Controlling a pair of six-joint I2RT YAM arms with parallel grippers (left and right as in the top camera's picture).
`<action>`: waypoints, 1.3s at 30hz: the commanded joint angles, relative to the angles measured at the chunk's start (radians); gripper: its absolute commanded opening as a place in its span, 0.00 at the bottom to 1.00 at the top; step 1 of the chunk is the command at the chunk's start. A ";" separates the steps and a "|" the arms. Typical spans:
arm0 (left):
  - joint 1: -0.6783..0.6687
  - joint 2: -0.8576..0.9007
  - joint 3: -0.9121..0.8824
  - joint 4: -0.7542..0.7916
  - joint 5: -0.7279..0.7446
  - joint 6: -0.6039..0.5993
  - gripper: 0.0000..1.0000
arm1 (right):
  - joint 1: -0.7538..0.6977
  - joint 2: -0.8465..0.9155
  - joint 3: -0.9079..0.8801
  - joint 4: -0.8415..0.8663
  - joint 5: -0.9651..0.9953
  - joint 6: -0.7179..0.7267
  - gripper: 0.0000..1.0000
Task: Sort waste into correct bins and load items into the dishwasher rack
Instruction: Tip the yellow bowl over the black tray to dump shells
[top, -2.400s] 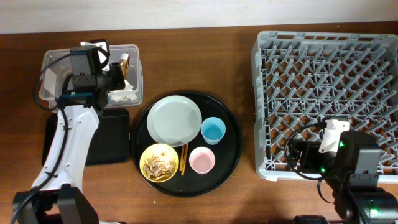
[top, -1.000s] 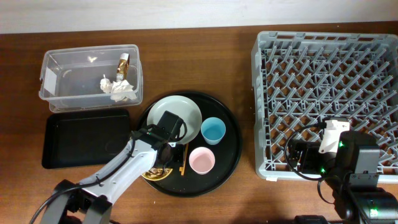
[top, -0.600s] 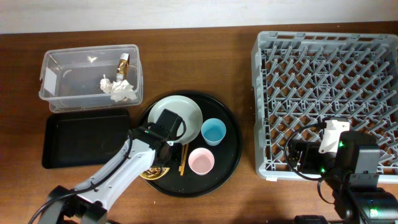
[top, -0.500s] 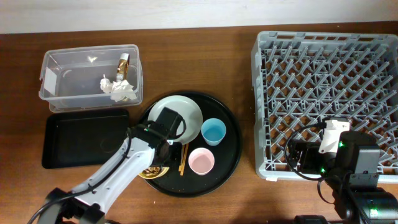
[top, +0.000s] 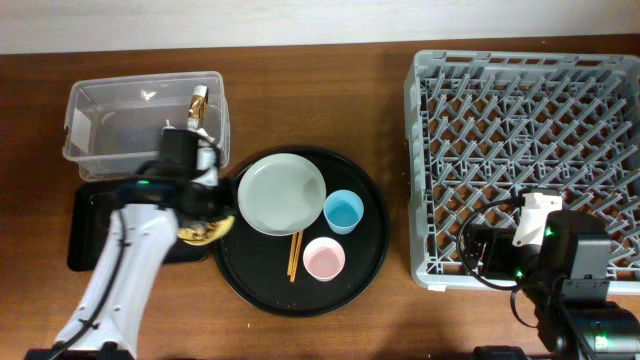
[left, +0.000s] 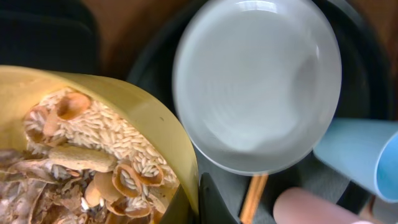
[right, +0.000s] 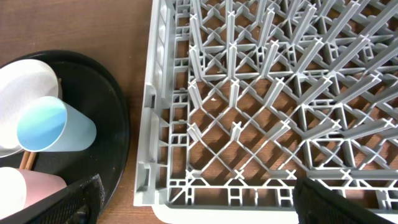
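My left gripper (top: 203, 222) is shut on the rim of the small yellow bowl (top: 207, 233) and holds it over the right edge of the flat black tray (top: 92, 228). In the left wrist view the jaws (left: 193, 200) pinch the bowl (left: 146, 118), which holds tan-brown food scraps (left: 74, 162). The grey-green plate (top: 282, 193), blue cup (top: 343, 210), pink cup (top: 324, 258) and chopsticks (top: 294, 256) lie on the round black tray (top: 370, 235). The clear tub (top: 110, 125) holds a wrapper (top: 198, 100) and white tissue (top: 209, 154). My right gripper (right: 205, 208) is open and empty at the grey rack's (top: 530, 150) front left corner.
The rack (right: 280, 93) fills the right wrist view, with the blue cup (right: 53, 127), pink cup (right: 22, 190) and round tray (right: 109, 99) to its left. The left wrist view shows the plate (left: 258, 81), blue cup (left: 364, 152) and chopsticks (left: 252, 194).
My left arm swung from the clear tub to the round tray, took hold of the yellow bowl, and carried it left to the flat black tray's edge. The right arm has not moved.
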 joint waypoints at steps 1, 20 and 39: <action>0.165 0.010 0.016 0.034 0.250 0.179 0.00 | 0.006 0.001 0.021 0.002 -0.005 0.008 0.98; 0.696 0.322 0.016 0.063 1.131 0.355 0.00 | 0.006 0.001 0.021 -0.004 -0.005 0.007 0.98; 0.755 0.323 0.016 0.091 1.242 0.278 0.00 | 0.006 0.001 0.021 -0.007 -0.005 0.008 0.98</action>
